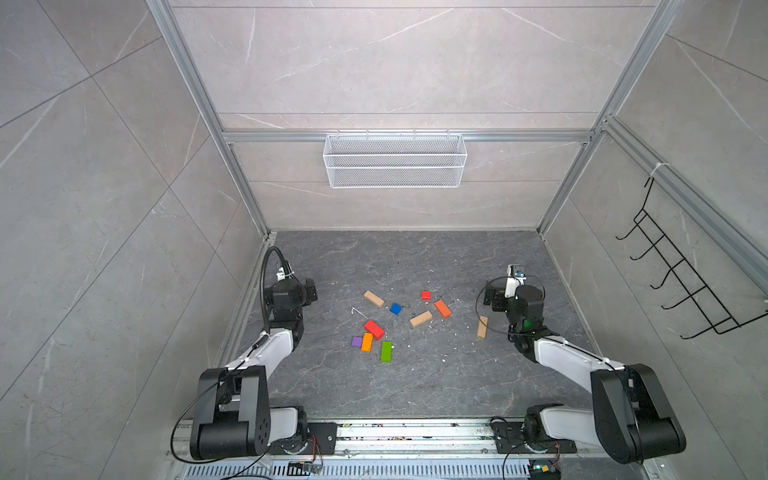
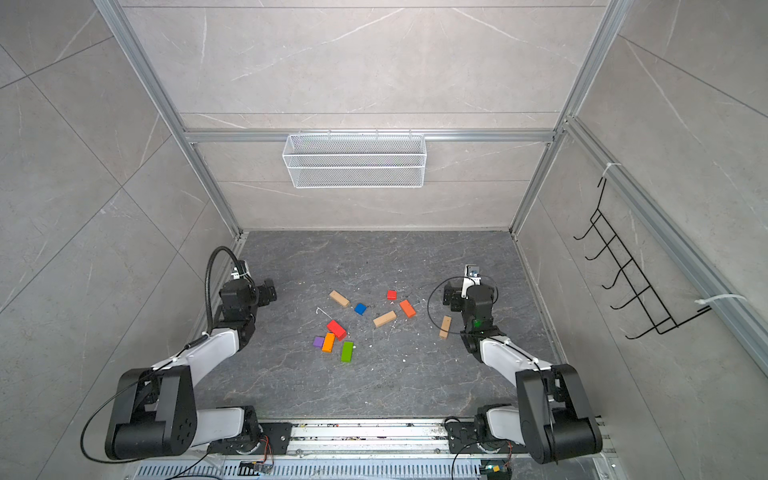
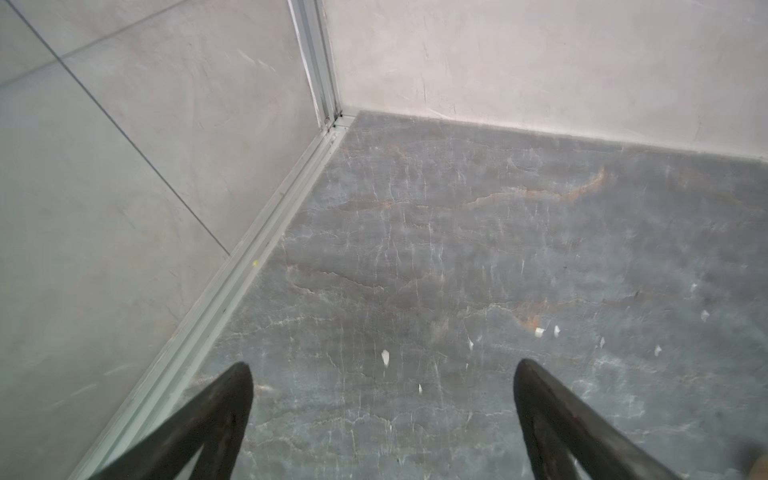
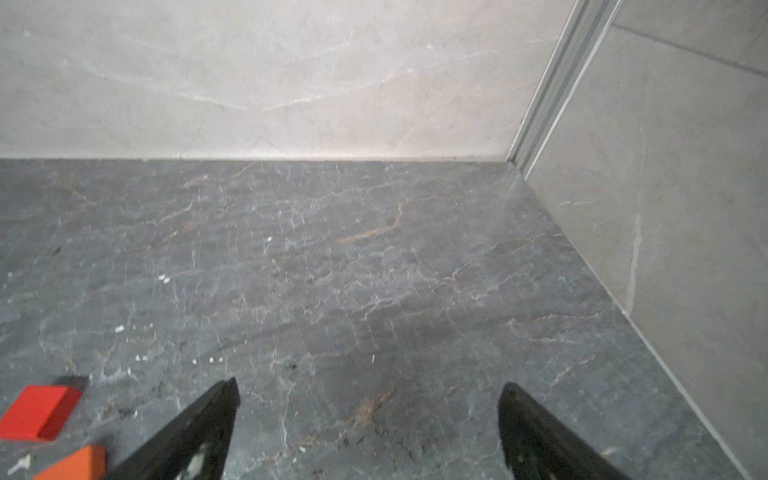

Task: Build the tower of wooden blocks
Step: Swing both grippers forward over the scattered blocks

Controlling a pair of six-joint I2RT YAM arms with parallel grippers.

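the wood blocks [image 1: 420, 319] lie scattered flat over the middle of the dark grey worktop [image 1: 415, 386], between the two arms. toward the left arm a red bar [image 1: 374, 329], a purple cube [image 1: 357, 341], an orange bar [image 1: 367, 342] and a green bar [image 1: 386, 351] crowd together, the purple cube against the orange bar's side. farther back lie a far tan bar [image 1: 373, 299] and a blue cube [image 1: 395, 308]. toward the right arm sit a red cube [image 1: 425, 295], a second orange bar [image 1: 442, 308] and a middle tan bar [image 2: 384, 319]. a lone tan bar [image 1: 482, 326] lies just beside the right arm.

the left gripper [image 3: 382, 374] is spread wide with nothing between its fingers [image 3: 232, 399]. it hangs over bare worktop near the left wall rail [image 3: 249, 266], facing the far left corner, well apart from the blocks.

the right gripper [image 4: 370, 390] is also spread wide and empty, over bare worktop, facing the far right corner. in the right wrist view the red cube [image 4: 37, 411] and the second orange bar [image 4: 75, 463] lie off to one side of it, near one finger but not touching it.
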